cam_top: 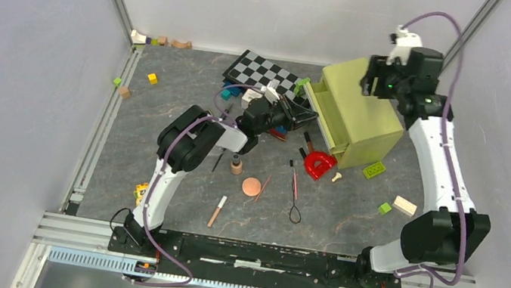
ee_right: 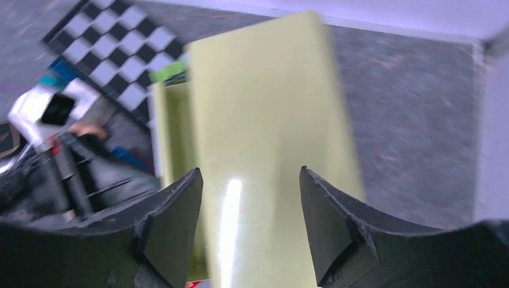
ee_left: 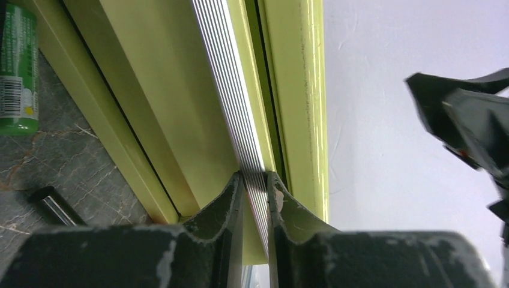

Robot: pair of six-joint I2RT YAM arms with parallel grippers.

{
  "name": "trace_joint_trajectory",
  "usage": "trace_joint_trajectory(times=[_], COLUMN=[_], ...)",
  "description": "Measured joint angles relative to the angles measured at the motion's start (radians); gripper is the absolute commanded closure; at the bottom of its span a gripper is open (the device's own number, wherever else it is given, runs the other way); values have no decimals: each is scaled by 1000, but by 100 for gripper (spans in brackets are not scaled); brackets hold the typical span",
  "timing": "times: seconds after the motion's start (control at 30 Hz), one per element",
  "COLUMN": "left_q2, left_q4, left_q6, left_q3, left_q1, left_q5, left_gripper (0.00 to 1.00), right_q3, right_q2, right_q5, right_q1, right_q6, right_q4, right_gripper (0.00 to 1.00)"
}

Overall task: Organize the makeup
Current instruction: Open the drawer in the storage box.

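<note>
Several makeup pieces lie loose on the table, at seven o'clock from the green box: a wooden pencil, tan bottle, peach puff and thin pink pencil. The left gripper is clenched on the ribbed silver strip of the drawer. Best to pull straight along the runners, toward nine o'clock, without twisting. The right gripper hangs spread above the box top, grasping nothing. Pressing down there would likely stop the box sliding.
</note>
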Motion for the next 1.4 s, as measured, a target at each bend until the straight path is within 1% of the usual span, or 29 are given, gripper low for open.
trace_joint_trajectory(times=[0.17, 0.23, 0.47, 0.67, 0.87, 1.0, 1.2, 1.4], left_q2=[-27, -37, -60, -62, -67, -72, -78, -86], left_q4=[-68, -98, -168, -193, -209, -221, -230, -248], left_q6=[42, 62, 87, 98, 101, 109, 118, 133], left_q3=[1, 5, 15, 24, 27, 27, 27, 26], left_q1=[2, 4, 5, 6, 6, 6, 6, 6], left_q5=[7, 16, 24, 33, 35, 34, 34, 34], left_gripper=[98, 98, 98, 98, 98, 98, 98, 98], right_q3=[-9, -25, -108, -140, -196, -201, -200, -200], right_q2=[4, 5, 29, 60, 72, 108, 126, 126], right_q5=[-66, -75, -43, -18, 98, 173, 303, 362], right_q1=[142, 175, 266, 319, 342, 341, 354, 372], right_q6=[-35, -43, -49, -49, -7, 10, 48, 60], right_q4=[-2, -2, 0, 9, 36, 35, 30, 29], right_gripper=[36, 36, 40, 47, 49, 52, 51, 50])
